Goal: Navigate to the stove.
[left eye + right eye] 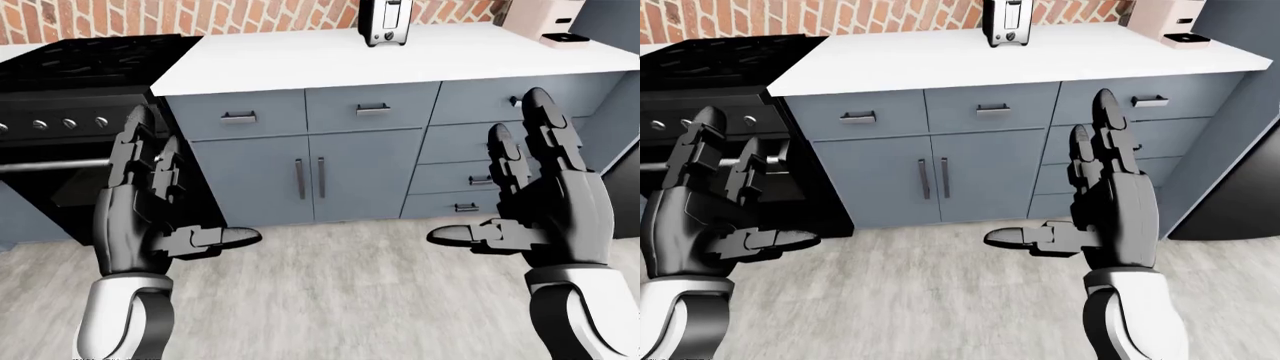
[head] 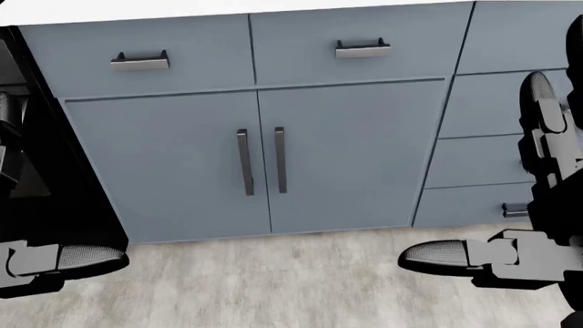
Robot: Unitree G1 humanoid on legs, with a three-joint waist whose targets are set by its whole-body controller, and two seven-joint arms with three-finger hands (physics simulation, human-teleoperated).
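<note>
Left-eye view: the black stove point(image 1: 75, 90) fills the upper left of the frame, with a row of knobs point(image 1: 55, 123) and an oven handle bar below them. To its right runs a white bench point(image 1: 400, 56) over grey-blue cabinets point(image 1: 310, 176), with a toaster point(image 1: 383, 22) at the top centre and a pale appliance point(image 1: 545, 21) at the top right. The left hand point(image 1: 150, 210) and right hand point(image 1: 545, 202) rise from the bottom corners, fingers spread and upright, thumbs pointing inward, holding nothing.

Head view: mostly cabinet doors and drawers; the stove's black side shows only along the left edge. The hands' thumbs poke in at the lower corners above a pale wood floor point(image 2: 273, 287).

Right-eye view: much the same scene, with the stove at the upper left, partly behind the left hand.

The stove is likely heavy, rigid and fixed: something to walk up to, not lift. The oven bar is its only obvious hold.
</note>
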